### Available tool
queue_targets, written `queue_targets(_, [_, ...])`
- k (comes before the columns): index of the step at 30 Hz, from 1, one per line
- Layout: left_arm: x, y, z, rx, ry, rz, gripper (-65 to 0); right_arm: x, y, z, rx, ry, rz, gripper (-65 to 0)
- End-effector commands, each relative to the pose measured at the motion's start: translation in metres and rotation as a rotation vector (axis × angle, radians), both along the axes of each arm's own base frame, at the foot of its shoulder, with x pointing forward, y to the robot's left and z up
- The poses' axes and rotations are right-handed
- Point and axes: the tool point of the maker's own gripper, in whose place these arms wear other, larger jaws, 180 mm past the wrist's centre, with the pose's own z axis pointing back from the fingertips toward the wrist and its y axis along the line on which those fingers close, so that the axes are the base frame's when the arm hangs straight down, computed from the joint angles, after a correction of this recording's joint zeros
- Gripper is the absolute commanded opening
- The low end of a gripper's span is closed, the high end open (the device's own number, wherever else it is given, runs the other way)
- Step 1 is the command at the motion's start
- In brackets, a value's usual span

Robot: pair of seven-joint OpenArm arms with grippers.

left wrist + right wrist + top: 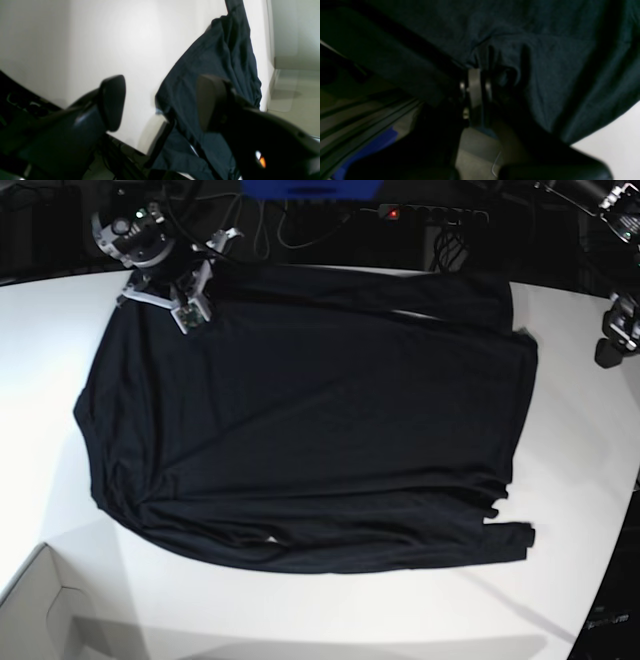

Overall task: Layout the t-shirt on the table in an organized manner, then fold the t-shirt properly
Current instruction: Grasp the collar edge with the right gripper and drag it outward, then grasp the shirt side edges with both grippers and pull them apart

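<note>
A white counter (580,480) with a curved edge fills the base view, dark clutter behind it. My right end effector (476,75) is pinched tight on a bunch of the shirt (300,440) at its far corner. My left end effector (160,102) stands wide and empty just off the counter's edge, beside the cloth. The shirt lies mostly spread, sleeves tucked along the sides. I judge the layout nearly done; no fold has begun.
</note>
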Motion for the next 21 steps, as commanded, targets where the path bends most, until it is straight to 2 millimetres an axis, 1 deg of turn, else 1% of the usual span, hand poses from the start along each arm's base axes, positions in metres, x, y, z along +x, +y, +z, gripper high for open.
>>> queue_targets(1, [0.005, 0.008, 0.014, 0.028, -0.036, 0.002, -21.9, 0.003, -0.002, 0.007, 0.003, -0.027, 0.002, -65.0])
queue_targets(8, [0.006, 0.008, 0.015, 0.027, -0.045, 0.000, -21.9, 0.002, -0.010, 0.006, -0.019, -0.025, 0.003, -65.0])
queue_targets(14, [0.007, 0.007, 0.015, 0.025, -0.047, 0.000, -21.9, 0.002, -0.010, 0.006, -0.019, -0.025, 0.003, -65.0])
queue_targets(17, [0.018, 0.004, 0.021, 0.020, -0.080, -0.002, -21.9, 0.002, -0.010, 0.006, -0.018, -0.025, 0.002, -65.0])
queue_targets(19, [0.025, 0.003, 0.026, 0.024, -0.103, -0.006, -21.9, 0.002, -0.010, 0.006, -0.018, -0.025, 0.002, -61.5])
queue_targets(21, [0.034, -0.005, 0.026, 0.000, -0.130, -0.005, -21.9, 0.002, -0.010, 0.006, -0.018, -0.025, 0.002, -56.0])
